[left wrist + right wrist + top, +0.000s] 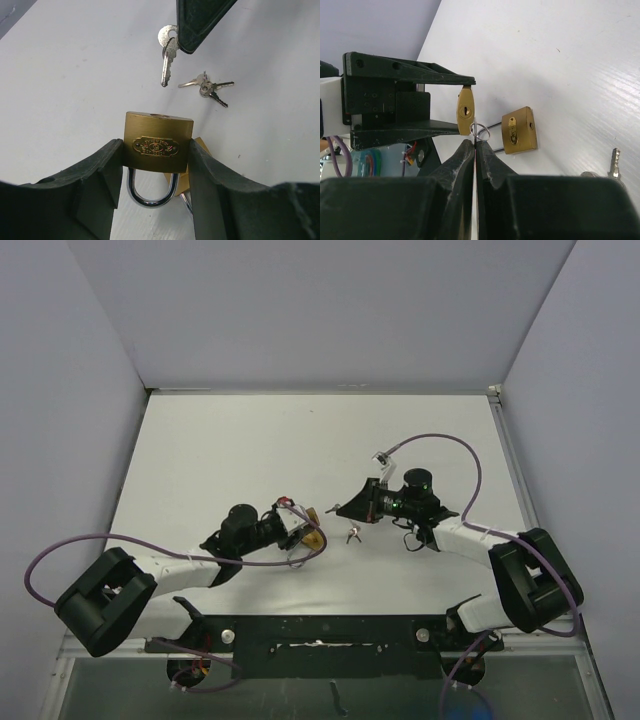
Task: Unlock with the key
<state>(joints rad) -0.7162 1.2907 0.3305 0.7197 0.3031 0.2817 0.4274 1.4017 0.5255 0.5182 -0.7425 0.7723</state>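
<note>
Padlock (465, 110) is held off the table (250, 440), clamped across its brass sides by the left gripper (155, 152), whose jaws are set part-way apart to the body's width. The shackle is turned back toward the left wrist, and the keyhole face is presented to the right arm.

The key (167, 62) is pinched by its head in the right gripper (474, 144), jaws nearly closed, with the blade pointed at the keyhole face. A gap is seen between blade tip and keyway, and the blade appears slightly off the lock's long axis. Correction of that offset before insertion is judged necessary.

A second padlock (519, 131) and spare keys (207, 88) are noted lying on the table nearby.
</note>
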